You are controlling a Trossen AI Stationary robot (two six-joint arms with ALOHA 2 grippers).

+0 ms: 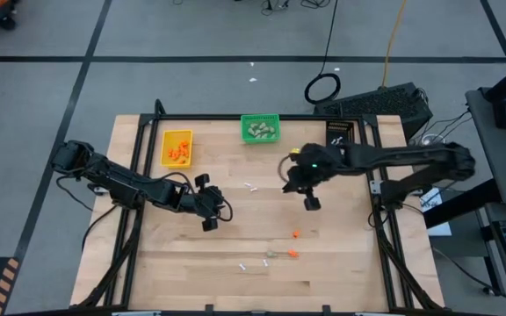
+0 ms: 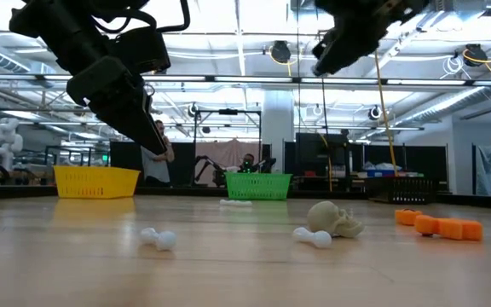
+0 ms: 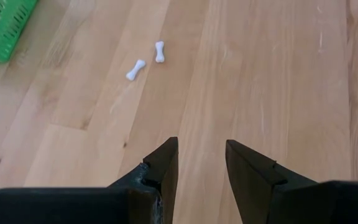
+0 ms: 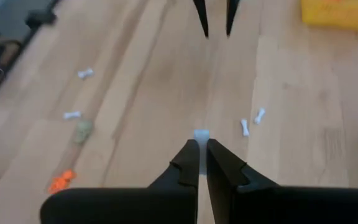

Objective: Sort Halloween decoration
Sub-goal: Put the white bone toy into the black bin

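My right gripper [image 1: 310, 201] hangs above the table's middle, shut on a thin white stick [image 4: 201, 134] of the Halloween decoration. My left gripper [image 1: 209, 217] stands open over the left half with nothing between its fingers [image 3: 201, 155]. Two white sticks [image 3: 136, 70] lie on the wood between the two grippers. Nearer the front edge lie two more white sticks [image 1: 253, 262], a beige-grey lump [image 2: 335, 219] and orange bits [image 2: 447, 226]. My right gripper pinches the white stick between its two fingertips [image 4: 191, 152]. Only one end of the stick [image 4: 201, 133] shows past them. The fingers slant down toward the table, and the stick is lifted clear of the wood.
A yellow bin [image 1: 177, 147] holding orange bits stands at the far left. A green bin [image 1: 260, 129] with beige lumps stands at the far middle. A black bin [image 1: 339, 133] stands at the far right. Bare wood stretches between the bins and the loose pieces.
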